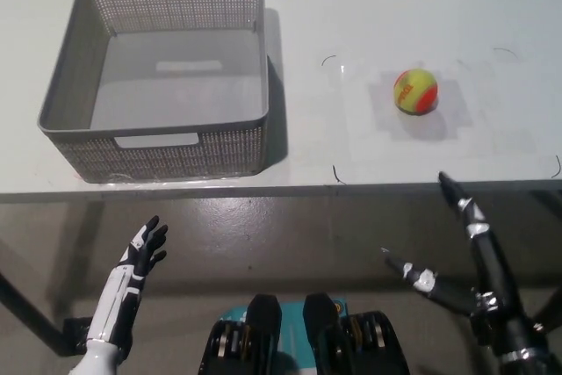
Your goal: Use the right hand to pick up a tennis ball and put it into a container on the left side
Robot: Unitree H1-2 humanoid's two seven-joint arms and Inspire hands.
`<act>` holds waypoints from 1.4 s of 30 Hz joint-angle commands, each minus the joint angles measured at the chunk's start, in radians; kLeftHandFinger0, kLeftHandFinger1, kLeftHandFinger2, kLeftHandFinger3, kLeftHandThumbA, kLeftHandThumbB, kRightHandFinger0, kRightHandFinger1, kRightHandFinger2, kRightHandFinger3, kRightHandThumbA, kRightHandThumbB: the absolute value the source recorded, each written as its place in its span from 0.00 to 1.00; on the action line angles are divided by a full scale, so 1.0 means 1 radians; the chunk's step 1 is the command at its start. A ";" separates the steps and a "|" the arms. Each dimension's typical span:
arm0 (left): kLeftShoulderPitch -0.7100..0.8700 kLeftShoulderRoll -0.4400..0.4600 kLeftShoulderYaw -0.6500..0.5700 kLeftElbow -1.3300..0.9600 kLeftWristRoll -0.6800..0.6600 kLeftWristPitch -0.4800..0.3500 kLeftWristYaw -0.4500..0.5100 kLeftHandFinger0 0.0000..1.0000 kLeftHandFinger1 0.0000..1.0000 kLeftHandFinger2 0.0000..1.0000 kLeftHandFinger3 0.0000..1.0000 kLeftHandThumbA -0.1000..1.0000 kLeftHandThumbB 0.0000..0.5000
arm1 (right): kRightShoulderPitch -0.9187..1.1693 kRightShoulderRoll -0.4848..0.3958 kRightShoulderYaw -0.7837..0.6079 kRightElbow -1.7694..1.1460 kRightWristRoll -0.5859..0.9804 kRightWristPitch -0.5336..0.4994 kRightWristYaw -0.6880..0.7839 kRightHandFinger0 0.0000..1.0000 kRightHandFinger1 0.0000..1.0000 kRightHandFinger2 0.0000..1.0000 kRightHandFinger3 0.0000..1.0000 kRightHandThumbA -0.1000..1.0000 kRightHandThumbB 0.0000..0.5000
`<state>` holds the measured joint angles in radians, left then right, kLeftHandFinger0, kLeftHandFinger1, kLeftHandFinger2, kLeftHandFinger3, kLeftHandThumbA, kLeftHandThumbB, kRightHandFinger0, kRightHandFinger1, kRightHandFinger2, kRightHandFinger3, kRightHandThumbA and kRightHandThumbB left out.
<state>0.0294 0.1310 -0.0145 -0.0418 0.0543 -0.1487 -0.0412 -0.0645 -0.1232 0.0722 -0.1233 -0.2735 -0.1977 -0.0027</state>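
While nothing is yet in my grasp, the broad pale grey tabletop [369, 6] fills the upper part of my view, its near edge running across just above my hands. On its left stands the grey perforated plastic basket [66, 85], rectangular, open-topped and empty, with handle slots cut into its near and far walls. Well apart from it, on the right of the table, sits the small yellow-green and orange tennis ball [415, 91], resting alone inside faint corner marks.

My black right hand [465, 261] hangs below the table edge at the lower right, fingers spread wide and holding nothing, one pointing up toward the table. The ball lies ahead of it and slightly to the left, so this hand is clearly the nearer one; being round, the ball has no long axis to line up with. I judge the coming move to be a forward reach up over the edge, then a carry leftward to the basket.

My white left hand [132, 278] rests low at the lower left, fingers apart, empty.
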 commanded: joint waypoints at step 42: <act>-0.015 0.012 -0.014 -0.019 0.037 -0.052 -0.021 1.00 1.00 1.00 1.00 1.00 0.16 | -0.938 -0.182 0.178 0.704 -0.379 0.443 0.127 1.00 1.00 1.00 1.00 1.00 0.88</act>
<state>0.0209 0.1369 -0.0216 -0.0407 0.0850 -0.1570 -0.0590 -0.9172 -0.3061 0.2439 0.5456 -0.6645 0.2224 0.1152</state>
